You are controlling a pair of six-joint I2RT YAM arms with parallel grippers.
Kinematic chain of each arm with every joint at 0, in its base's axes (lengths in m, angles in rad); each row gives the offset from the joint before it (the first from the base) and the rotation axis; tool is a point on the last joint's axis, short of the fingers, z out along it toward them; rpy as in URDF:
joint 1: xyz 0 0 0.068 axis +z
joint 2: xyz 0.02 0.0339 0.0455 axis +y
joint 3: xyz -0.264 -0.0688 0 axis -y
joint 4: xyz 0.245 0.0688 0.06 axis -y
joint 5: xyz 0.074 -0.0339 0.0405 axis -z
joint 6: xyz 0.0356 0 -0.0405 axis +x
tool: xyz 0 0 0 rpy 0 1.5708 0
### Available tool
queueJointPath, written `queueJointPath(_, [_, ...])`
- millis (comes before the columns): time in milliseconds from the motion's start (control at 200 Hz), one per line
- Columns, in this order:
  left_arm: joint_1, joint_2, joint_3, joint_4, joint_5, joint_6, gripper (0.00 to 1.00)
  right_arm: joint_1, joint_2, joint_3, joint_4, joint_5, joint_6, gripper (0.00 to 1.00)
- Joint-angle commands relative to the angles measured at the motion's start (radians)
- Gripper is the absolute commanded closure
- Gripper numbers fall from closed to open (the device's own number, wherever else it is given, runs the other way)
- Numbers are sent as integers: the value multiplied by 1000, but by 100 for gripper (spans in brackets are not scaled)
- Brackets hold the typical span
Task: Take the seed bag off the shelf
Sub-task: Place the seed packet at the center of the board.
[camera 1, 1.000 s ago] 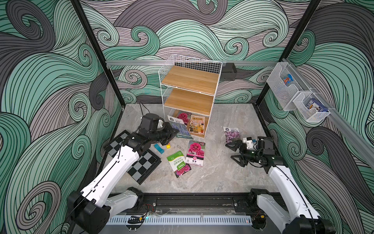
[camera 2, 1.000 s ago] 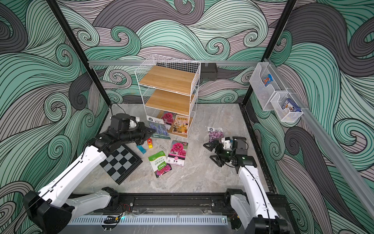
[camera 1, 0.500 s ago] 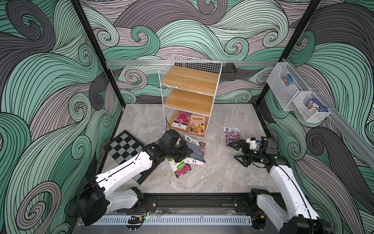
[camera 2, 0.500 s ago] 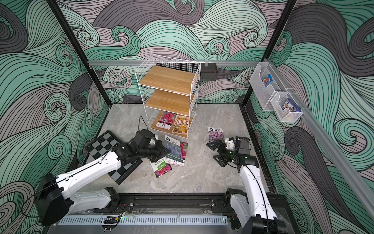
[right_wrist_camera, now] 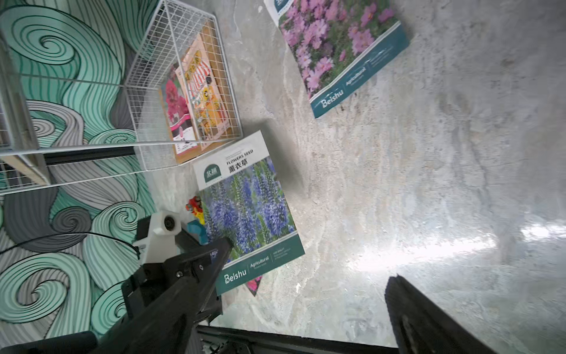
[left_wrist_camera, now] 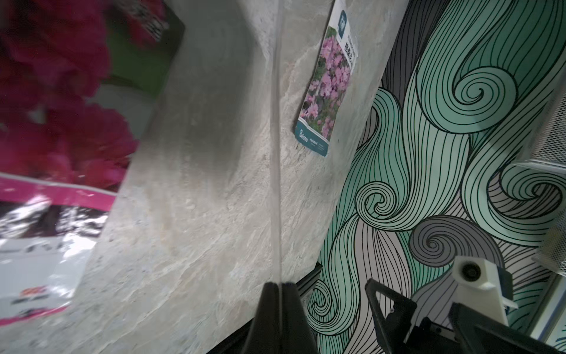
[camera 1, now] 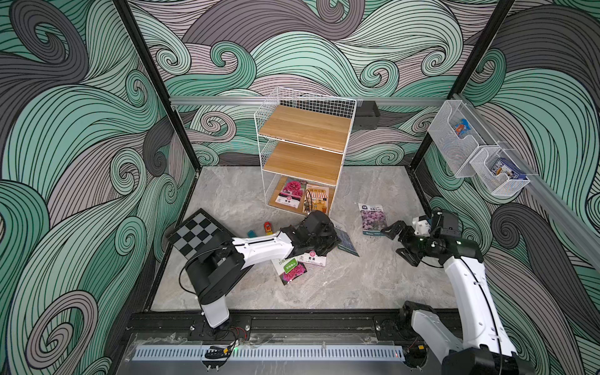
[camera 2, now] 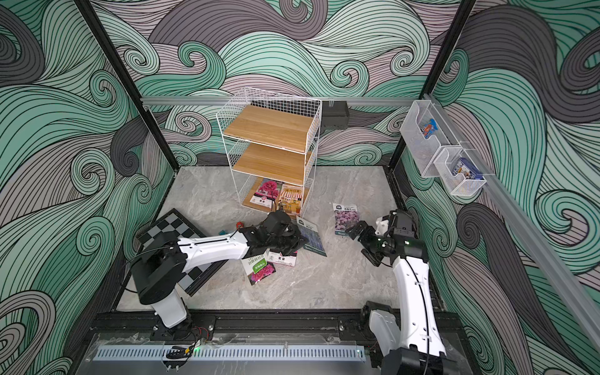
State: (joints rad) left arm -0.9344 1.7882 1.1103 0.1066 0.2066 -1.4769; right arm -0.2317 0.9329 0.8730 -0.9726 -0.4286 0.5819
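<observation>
The shelf (camera 1: 305, 130) (camera 2: 269, 126), a white wire rack with wooden boards, stands at the back centre. My left gripper (camera 1: 328, 240) (left_wrist_camera: 279, 288) is shut on a blue lavender seed bag (camera 1: 345, 243) (camera 2: 313, 242) (right_wrist_camera: 248, 211). It holds the bag tilted just above the floor, in front of the shelf's right corner. The left wrist view shows that bag edge-on as a thin line. Two more packets, a pink one (camera 1: 289, 193) and an orange one (camera 1: 316, 199), lie on the bottom tier. My right gripper (camera 1: 397, 243) (right_wrist_camera: 280, 306) stands open and empty, right of the bag.
A purple-flower packet (camera 1: 372, 219) lies on the floor near the right gripper. Two packets (camera 1: 293, 269) (camera 1: 313, 258) lie under the left forearm. A chessboard (camera 1: 198, 230) and small toys (camera 1: 267, 227) sit at the left. Wire bins (camera 1: 454, 139) hang on the right wall.
My left arm has swung from the shelf's bottom tier out to the front right, carrying the lavender bag clear of the rack. The right arm has barely moved.
</observation>
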Motion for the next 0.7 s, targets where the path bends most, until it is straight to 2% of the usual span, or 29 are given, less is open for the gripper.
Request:
queueJointPath(0, [-27, 88, 75, 74, -26, -43, 100, -10, -4, 20, -78, 73, -49, 1])
queueJointPath(65, [-37, 153, 110, 90, -16, -73, 99, -11, 2, 21, -81, 73, -49, 1])
queueJointPath(105, [-41, 191, 133, 101, 3, -95, 90, -9, 5, 22, -80, 73, -50, 1])
queueJointPath(160, [-46, 228, 154, 98, 29, -122, 73, -10, 9, 22, -77, 73, -51, 1])
queueJointPath(270, [-57, 218, 144, 57, 34, -145, 64, -9, 15, 12, -75, 70, -48, 1])
queueJointPath(325, [-58, 183, 127, 6, 21, -142, 59, -10, 14, 6, -71, 71, -47, 1])
queueJointPath(410, [-52, 117, 115, -86, 19, -110, 45, -10, 8, -5, -65, 73, -40, 1])
queueJointPath(610, [12, -116, 78, -496, -13, 61, 29, -10, -2, -38, -34, 43, -15, 1])
queueJointPath(695, [75, -246, -22, -543, -66, 97, 24, -10, -7, -51, -22, 32, -5, 1])
